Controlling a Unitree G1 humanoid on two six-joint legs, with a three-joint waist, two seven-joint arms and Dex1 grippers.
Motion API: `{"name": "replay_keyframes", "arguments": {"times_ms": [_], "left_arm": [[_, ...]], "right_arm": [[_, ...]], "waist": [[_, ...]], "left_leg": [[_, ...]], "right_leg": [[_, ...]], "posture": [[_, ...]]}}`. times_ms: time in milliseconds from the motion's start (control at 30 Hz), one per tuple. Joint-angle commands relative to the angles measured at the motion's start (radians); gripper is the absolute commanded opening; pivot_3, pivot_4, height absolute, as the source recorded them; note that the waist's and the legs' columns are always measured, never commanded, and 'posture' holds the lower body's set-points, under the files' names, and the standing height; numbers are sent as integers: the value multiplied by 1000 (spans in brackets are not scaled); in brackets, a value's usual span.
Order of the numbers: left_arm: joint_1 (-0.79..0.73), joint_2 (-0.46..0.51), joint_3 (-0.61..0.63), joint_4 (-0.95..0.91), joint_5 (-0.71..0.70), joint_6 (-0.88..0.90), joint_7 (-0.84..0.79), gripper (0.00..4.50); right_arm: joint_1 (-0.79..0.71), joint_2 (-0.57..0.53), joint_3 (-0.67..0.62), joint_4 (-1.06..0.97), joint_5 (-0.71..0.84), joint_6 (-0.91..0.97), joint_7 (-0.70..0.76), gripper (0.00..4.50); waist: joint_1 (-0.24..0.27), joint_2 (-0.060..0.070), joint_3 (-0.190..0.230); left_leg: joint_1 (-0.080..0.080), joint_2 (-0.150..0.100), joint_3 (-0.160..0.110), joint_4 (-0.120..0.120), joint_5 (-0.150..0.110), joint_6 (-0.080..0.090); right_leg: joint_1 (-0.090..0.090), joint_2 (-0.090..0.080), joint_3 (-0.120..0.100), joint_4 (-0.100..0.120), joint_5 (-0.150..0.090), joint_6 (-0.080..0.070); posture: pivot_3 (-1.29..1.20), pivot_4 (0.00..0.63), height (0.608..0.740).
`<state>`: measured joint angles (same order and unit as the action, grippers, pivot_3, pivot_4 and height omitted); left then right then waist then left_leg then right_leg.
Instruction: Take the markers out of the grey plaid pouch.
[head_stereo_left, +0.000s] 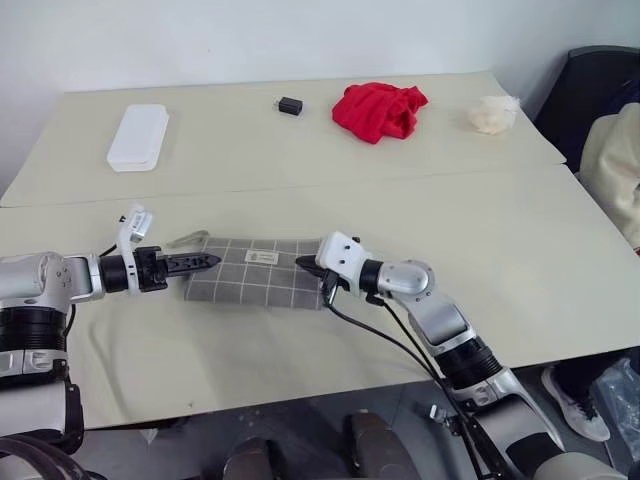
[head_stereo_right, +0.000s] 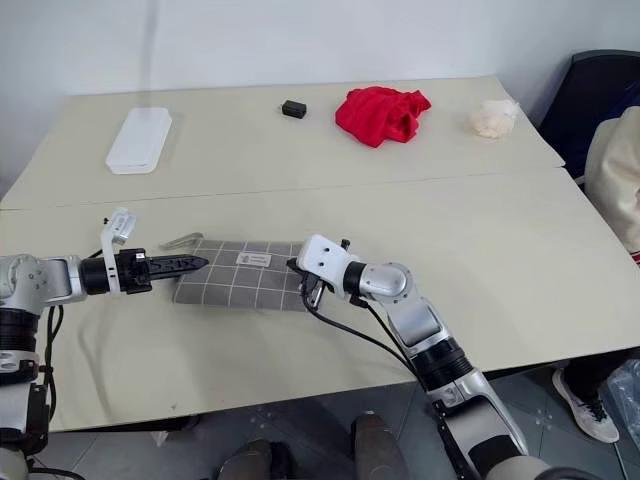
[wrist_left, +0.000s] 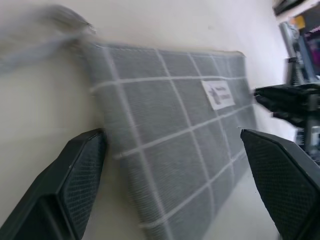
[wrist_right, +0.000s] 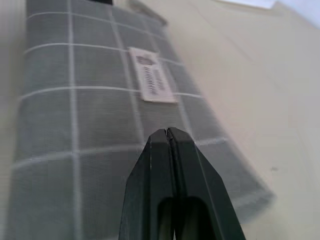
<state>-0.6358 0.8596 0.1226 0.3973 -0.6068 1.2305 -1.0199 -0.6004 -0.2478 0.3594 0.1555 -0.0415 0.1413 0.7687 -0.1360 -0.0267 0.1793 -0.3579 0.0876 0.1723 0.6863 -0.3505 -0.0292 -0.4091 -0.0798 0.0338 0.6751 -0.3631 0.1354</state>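
The grey plaid pouch (head_stereo_left: 256, 272) lies flat near the front edge of the table (head_stereo_left: 520, 250), its white label (head_stereo_left: 262, 258) facing up. No pens can be seen outside it. The left gripper (head_stereo_left: 203, 262) sits at the pouch's left end, its 2 fingers (wrist_left: 80, 175) spread wide with nothing between them. The right gripper (wrist_right: 166, 134) hangs over the pouch's right end, fingers pressed together and empty. Further back sit a white case (head_stereo_left: 138, 137), a small black object (head_stereo_left: 290, 105), a red cloth (head_stereo_left: 379, 110) and a crumpled white lump (head_stereo_left: 494, 114).
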Motion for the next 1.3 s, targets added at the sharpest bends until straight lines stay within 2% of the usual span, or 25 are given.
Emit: {"name": "replay_keyframes", "arguments": {"times_ms": [33, 167, 333, 500, 633, 733, 833, 933, 1033, 1167, 1300], "left_arm": [[59, 16, -38, -102, -44, 65, -46, 4500], [146, 56, -39, -239, -95, 107, -83, 4500], [231, 61, -10, -363, -142, 126, -76, 4500], [325, -15, 51, -502, -208, 182, 10, 4500], [386, -72, 106, -580, -238, 207, 86, 4500], [398, -78, 168, -559, -240, 196, 126, 4500], [398, 40, 232, -449, -215, 148, 79, 4500], [401, 119, 215, -370, -201, 105, 27, 4500], [385, 160, 163, -304, -162, 49, 5, 4500], [286, 120, 148, -214, -173, 75, 25, 4500], [169, 24, 131, -166, -194, 144, 80, 4500]], "right_arm": [[21, -26, -13, -61, 16, 28, 26, 32], [63, -91, -19, -120, 51, 53, 103, 32], [113, -168, -27, -187, 95, 77, 186, 32], [142, -263, -49, -214, 110, 65, 241, 32], [142, -296, -84, -212, 128, 53, 252, 32], [140, -315, -107, -227, 174, 36, 297, 32], [122, -302, -141, -257, 243, 37, 324, 32], [101, -294, -144, -256, 254, 44, 320, 32], [83, -288, -139, -251, 260, 55, 329, 32], [46, -274, -133, -223, 247, 67, 315, 32], [-8, -245, -112, -169, 190, 95, 255, 32]], "waist": [[0, 0, 0], [1, 0, 0], [4, 0, 0], [22, 0, 0], [34, 0, 0], [48, 0, 0], [49, -2, 1], [51, -1, 2], [54, -1, 2], [65, -1, 2], [70, -1, 2]], "left_leg": [[0, 0, 0, 0, 0, 0], [0, 0, -5, 0, 0, 0], [0, 0, -9, 0, 0, 0], [0, 0, -9, 0, 0, 0], [1, 0, -10, 1, 0, 0], [1, 0, -10, 2, 0, 0], [1, 0, -10, 3, 0, 0], [1, 0, -11, 3, 0, 0], [1, -1, -10, 2, 0, 0], [-2, -2, -6, 3, 0, 0], [-2, -2, -5, 5, 0, 0]], "right_leg": [[0, 0, 0, 0, 0, 0], [0, 0, 0, 0, 0, 0], [0, 0, 1, -3, 0, 0], [1, 0, 1, -7, 0, 0], [2, 0, 1, -8, 0, 0], [2, 0, 2, -7, 0, 0], [2, 0, 2, -6, 0, 0], [1, 2, 2, -7, 0, -1], [1, 1, 2, -8, 0, -1], [1, 1, -1, -8, 0, -1], [1, 1, -1, -6, 0, -1]], "posture": [[0, 150, 740], [0, 150, 740], [0, 150, 740], [0, 150, 740], [0, 150, 740], [0, 150, 740], [0, 150, 740], [0, 150, 740], [0, 150, 740], [0, 150, 740], [0, 150, 740]]}}
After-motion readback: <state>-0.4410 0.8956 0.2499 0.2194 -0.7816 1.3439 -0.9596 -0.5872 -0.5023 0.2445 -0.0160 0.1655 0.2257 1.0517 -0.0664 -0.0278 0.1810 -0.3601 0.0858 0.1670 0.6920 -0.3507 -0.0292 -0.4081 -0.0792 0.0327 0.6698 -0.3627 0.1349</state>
